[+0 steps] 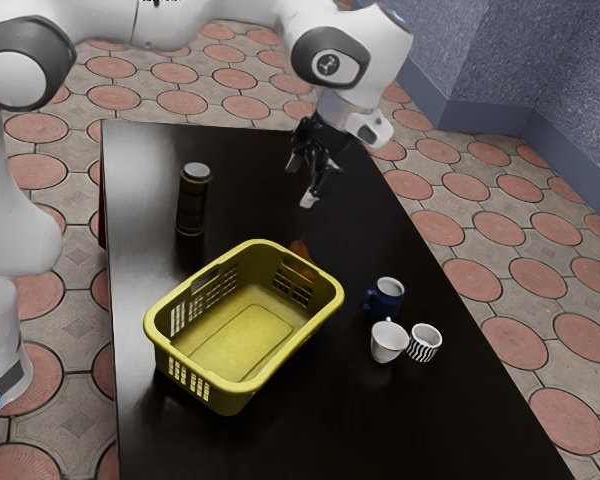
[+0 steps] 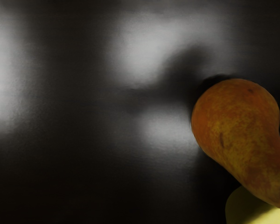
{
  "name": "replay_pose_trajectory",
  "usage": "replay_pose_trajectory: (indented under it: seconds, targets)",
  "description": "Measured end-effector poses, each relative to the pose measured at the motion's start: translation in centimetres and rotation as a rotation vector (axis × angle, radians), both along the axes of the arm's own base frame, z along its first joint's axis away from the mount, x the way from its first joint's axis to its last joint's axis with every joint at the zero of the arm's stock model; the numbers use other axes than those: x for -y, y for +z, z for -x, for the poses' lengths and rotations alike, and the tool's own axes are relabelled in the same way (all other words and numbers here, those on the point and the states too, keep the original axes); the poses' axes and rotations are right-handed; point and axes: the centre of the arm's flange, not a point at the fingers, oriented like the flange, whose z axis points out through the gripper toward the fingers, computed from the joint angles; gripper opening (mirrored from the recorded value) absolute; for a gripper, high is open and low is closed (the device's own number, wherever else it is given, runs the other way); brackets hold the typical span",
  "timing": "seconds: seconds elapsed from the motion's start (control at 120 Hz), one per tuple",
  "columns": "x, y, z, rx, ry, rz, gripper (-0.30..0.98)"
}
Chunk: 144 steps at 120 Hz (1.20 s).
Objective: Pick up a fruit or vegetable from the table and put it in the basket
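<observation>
Preparing the grasp, I have the black two-finger gripper (image 1: 301, 184) above the glossy dark table (image 1: 410, 430), its fingers apart and empty. The orange-brown, long-necked pear (image 2: 238, 123) lies just beside the yellow plastic basket (image 1: 238, 342); I cannot confirm contact. Centre over the pear's rounded body, straddle its width, descend clear of the rim, then close gently; the curved skin may roll.
</observation>
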Motion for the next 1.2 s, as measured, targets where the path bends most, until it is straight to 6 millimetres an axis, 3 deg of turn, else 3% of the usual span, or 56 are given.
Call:
replay_pose_trajectory:
  seconds: [0.192,0.475,0.542,0.575,0.617,0.7,0.742,0.792,0.858,0.9,1.025,1.2]
  targets:
    - [0.6,1.8,-1.9,0.164,-0.051,-0.031,0.69]
    - [1.8,2.7,-2.6,0.240,-0.075,-0.034,0.69]
    - [2.9,1.9,-2.7,0.222,-0.086,0.049,0.69]
    - [3.5,-0.2,-2.7,0.173,-0.079,0.156,0.68]
    - [1.8,-2.8,-2.9,0.108,-0.001,0.300,0.68]
    - [-4.2,-9.6,-4.8,-0.064,0.199,0.700,0.68]
    - [-5.7,-11.3,-5.5,-0.127,0.291,0.813,0.68]
    - [-6.7,-10.7,-6.4,-0.159,0.375,0.881,0.68]
    - [-6.0,-8.5,-6.9,-0.195,0.430,0.910,0.68]
    - [-7.6,-8.0,-7.3,-0.219,0.490,0.922,0.69]
    - [-12.8,-11.7,-7.6,-0.380,0.694,0.955,0.68]
    - [-14.0,-14.5,-7.3,-0.544,0.899,0.862,0.68]
